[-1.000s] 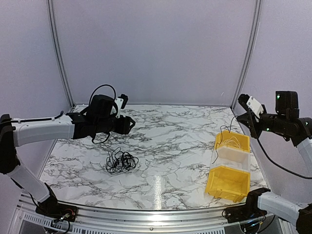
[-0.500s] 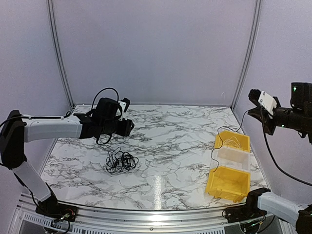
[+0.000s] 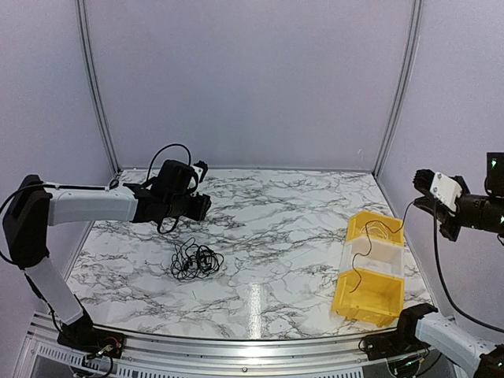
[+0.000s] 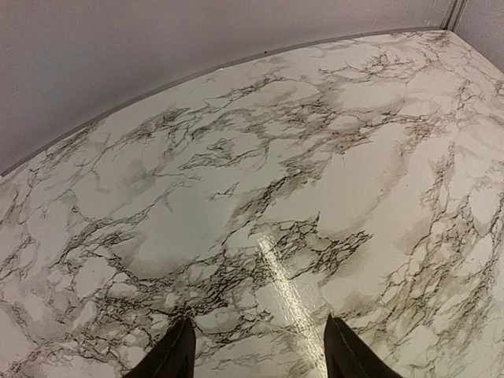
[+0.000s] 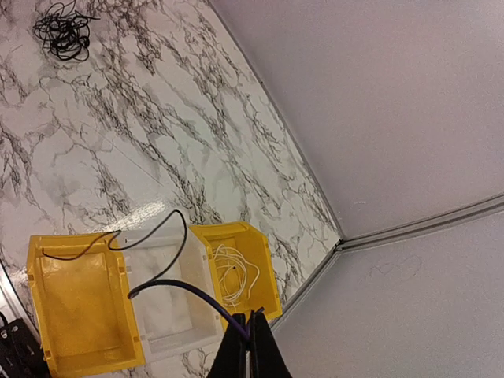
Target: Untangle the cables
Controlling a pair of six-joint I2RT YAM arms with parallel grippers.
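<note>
Near yellow bin (image 3: 362, 311): we see the thin end of a black cable (image 5: 183, 240) lying inside it.
Clear bin (image 3: 386, 250): it sits between the two yellow ones, and the same cable drapes across it.
Far yellow bin (image 3: 394, 223): a coiled white cable (image 5: 233, 277) lies inside.
Cable bundle (image 3: 195, 261): a dark tangle on the marble table (image 3: 283, 236), well apart from the bins.
Left gripper (image 4: 258, 350): fingers spread and holding nothing, above the table just beyond the tangle.
Right gripper (image 5: 252, 327): pinched tight on the black cable's thicker end, raised to the right of the bins.
</note>
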